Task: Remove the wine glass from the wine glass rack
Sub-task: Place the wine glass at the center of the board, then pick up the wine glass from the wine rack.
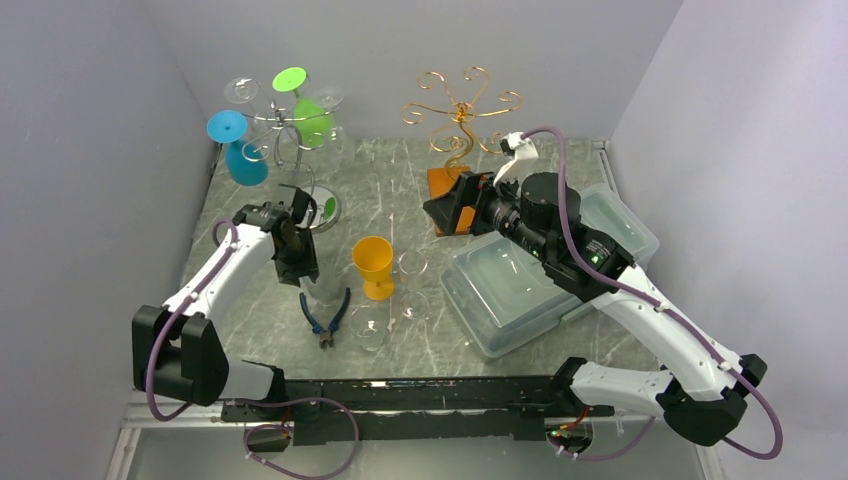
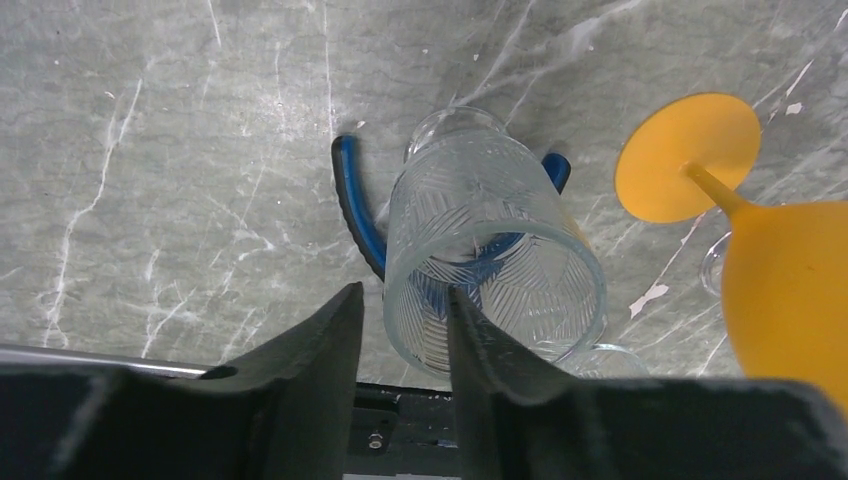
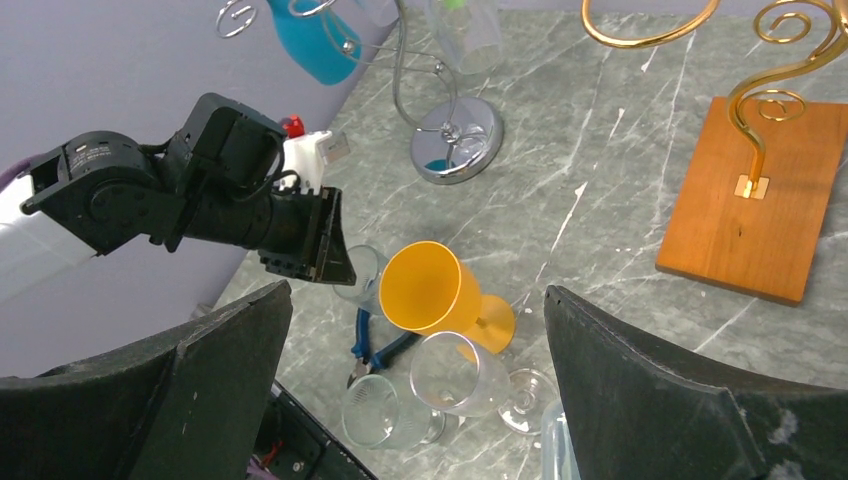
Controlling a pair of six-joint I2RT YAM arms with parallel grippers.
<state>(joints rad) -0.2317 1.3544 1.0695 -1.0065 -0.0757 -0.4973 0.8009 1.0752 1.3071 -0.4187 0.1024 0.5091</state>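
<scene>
The silver wine glass rack [image 1: 285, 135] stands at the back left. A blue glass [image 1: 240, 150], a green glass [image 1: 305, 110] and a clear wine glass [image 1: 242, 90] hang upside down from it. A ribbed clear glass [image 2: 490, 250] stands on the table, off the rack. My left gripper [image 2: 405, 295] is partly open astride its near rim, one finger inside the bowl and one outside, with gaps on both sides of the wall. My right gripper [image 3: 418, 288] hovers wide open with nothing in it, above the middle of the table.
Blue-handled pliers [image 2: 355, 210] lie under and beside the ribbed glass. An orange goblet [image 1: 373, 265] and two clear glasses [image 1: 412, 270] [image 1: 370, 325] stand close by. A gold rack on a wooden base [image 1: 455, 185] has nothing hanging from it. Clear plastic tubs [image 1: 520, 280] sit at the right.
</scene>
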